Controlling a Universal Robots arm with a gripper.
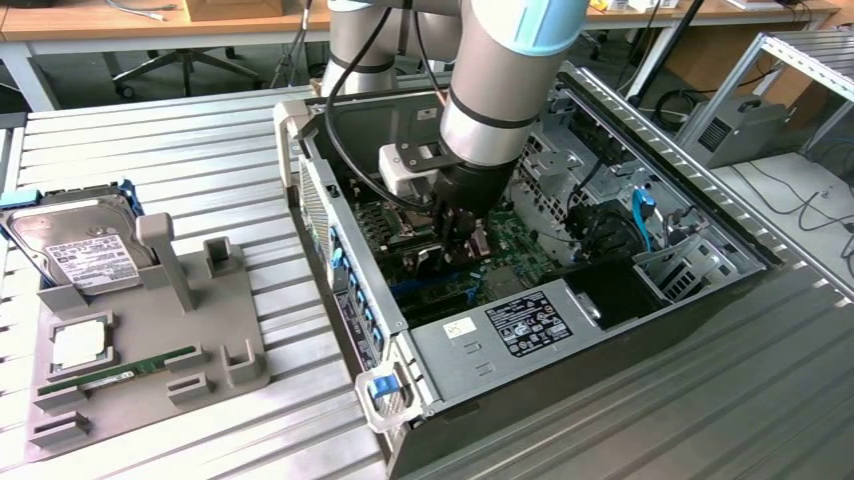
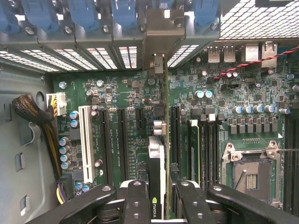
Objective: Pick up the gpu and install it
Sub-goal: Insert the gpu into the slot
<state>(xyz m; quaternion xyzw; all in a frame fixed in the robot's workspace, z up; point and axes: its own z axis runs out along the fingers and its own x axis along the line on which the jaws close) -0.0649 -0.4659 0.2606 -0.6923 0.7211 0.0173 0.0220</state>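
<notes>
The gpu (image 2: 157, 158) stands on edge between my two black fingers (image 2: 136, 198), with a green logo on its near end. It runs straight away from the gripper (image 2: 159, 193) across the green motherboard (image 2: 121, 93), in line with the long black slots. Its silver bracket (image 2: 159, 28) meets the row of rear slot covers. Whether the card's edge sits in a slot is hidden. In the exterior view the arm reaches down into the open computer case (image 1: 534, 330), and the gripper (image 1: 465, 235) is low over the board.
A white slot (image 2: 85, 140) and a braided cable bundle (image 2: 32, 112) lie to one side of the card, memory slots and the CPU socket (image 2: 247, 172) to the other. At the exterior view's left, a grey holder (image 1: 200, 330) carries a hard drive (image 1: 80, 250) and a green memory stick (image 1: 100, 380).
</notes>
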